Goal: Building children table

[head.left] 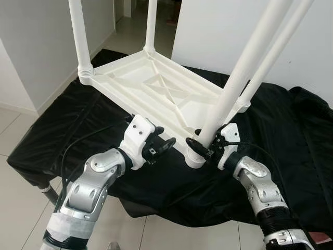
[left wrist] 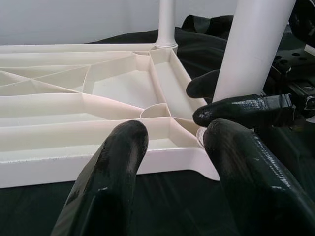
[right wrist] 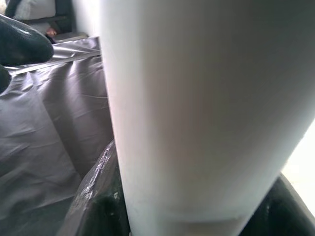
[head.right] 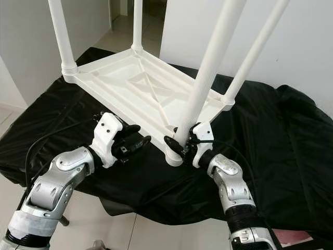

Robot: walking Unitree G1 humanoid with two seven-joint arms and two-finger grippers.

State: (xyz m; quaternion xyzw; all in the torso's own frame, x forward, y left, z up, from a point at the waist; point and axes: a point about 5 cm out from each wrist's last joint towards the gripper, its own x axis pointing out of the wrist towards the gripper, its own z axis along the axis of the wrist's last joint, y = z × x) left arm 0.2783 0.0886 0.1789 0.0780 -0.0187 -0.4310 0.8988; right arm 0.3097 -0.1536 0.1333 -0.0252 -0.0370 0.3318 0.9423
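A white plastic table [head.left: 156,88] lies upside down on a black cloth [head.left: 291,135], with its legs pointing up. My right gripper [head.left: 204,143] is shut around the base of the nearest leg [head.left: 244,67], just above its socket at the table's near corner. That leg [right wrist: 206,98] stands large between the fingers [right wrist: 98,196] in the right wrist view. My left gripper [head.left: 161,146] is open beside the table's near edge, left of that corner, holding nothing. Its fingers [left wrist: 113,172] point at the ribbed underside [left wrist: 74,113] and the leg [left wrist: 251,49].
The black cloth covers a low surface whose near edge [head.left: 156,208] drops to a tiled floor [head.left: 21,198]. White walls [head.left: 41,41] stand at left and back right, with a doorway [head.left: 135,21] between. A black cable [head.left: 78,146] loops by my left arm.
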